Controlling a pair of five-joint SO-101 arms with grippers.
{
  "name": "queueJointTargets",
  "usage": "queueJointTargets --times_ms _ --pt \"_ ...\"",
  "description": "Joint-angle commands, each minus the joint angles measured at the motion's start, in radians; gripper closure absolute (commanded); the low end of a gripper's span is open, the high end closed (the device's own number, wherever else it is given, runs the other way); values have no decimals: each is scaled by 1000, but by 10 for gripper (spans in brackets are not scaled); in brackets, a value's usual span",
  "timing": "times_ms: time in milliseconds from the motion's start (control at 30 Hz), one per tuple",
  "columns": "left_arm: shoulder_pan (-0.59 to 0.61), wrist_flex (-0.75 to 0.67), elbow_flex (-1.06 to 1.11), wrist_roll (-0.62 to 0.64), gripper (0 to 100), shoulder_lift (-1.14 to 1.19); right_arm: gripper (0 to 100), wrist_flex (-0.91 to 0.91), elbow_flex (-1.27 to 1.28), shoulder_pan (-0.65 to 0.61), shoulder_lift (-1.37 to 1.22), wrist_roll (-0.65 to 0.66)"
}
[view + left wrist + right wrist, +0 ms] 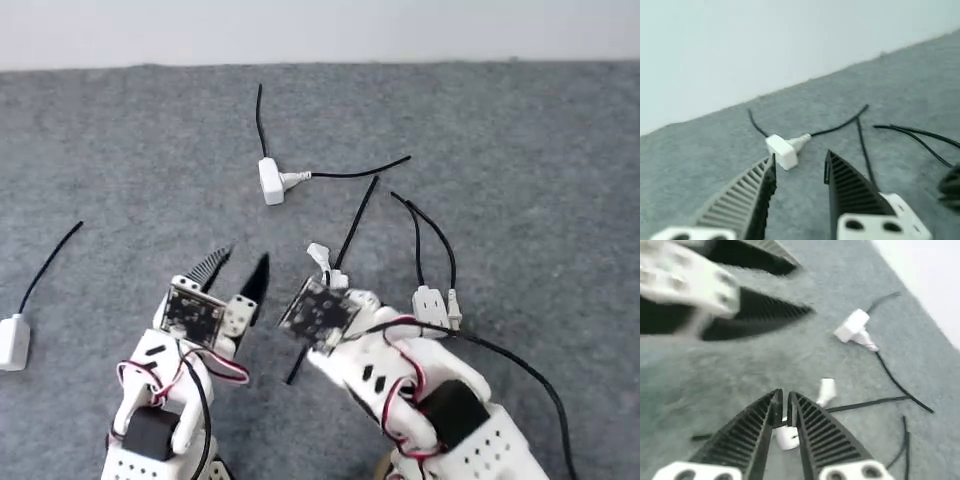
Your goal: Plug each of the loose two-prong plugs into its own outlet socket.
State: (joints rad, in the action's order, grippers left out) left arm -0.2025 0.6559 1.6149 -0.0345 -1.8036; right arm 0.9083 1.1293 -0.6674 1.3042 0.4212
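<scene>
High view: grey carpet (520, 120), white wall (300, 30), plug (318, 252)

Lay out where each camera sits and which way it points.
High view: fixed above, looking down on the grey table; the left arm and right arm enter from the near edge.
Left wrist view: on the left arm, facing across the table toward the wall; its open fingers frame the white socket block.
Right wrist view: on the right arm, looking down along its fingers, closed above a white plug; the left gripper is beyond.
Shared: all three show the socket block.
</scene>
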Motion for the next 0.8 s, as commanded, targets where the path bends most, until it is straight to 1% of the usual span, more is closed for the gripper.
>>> queueJointTargets --times_ms 0,33,100,233,333,433,600,700,767 --pt "68 -173 58 -11 838 -12 986 -159 58 84 5 -34" --pt "72 -203 70 -9 838 -8 981 -191 81 88 4 -60" --pt "72 -207 68 -9 838 3 948 -243 120 87 4 -103" --pt "72 -213 68 -9 838 17 832 -332 181 91 4 -155" --pt "72 -233 68 -9 839 21 773 -440 258 107 5 -209" --pt "71 -233 68 -9 839 21 768 -576 354 108 7 -249" --pt "66 -230 70 -9 839 21 768 -789 486 104 10 -250" --pt "64 -212 70 -14 840 21 768 -849 529 97 7 -250" --pt "63 -206 70 -14 840 21 768 -855 540 79 7 -249"
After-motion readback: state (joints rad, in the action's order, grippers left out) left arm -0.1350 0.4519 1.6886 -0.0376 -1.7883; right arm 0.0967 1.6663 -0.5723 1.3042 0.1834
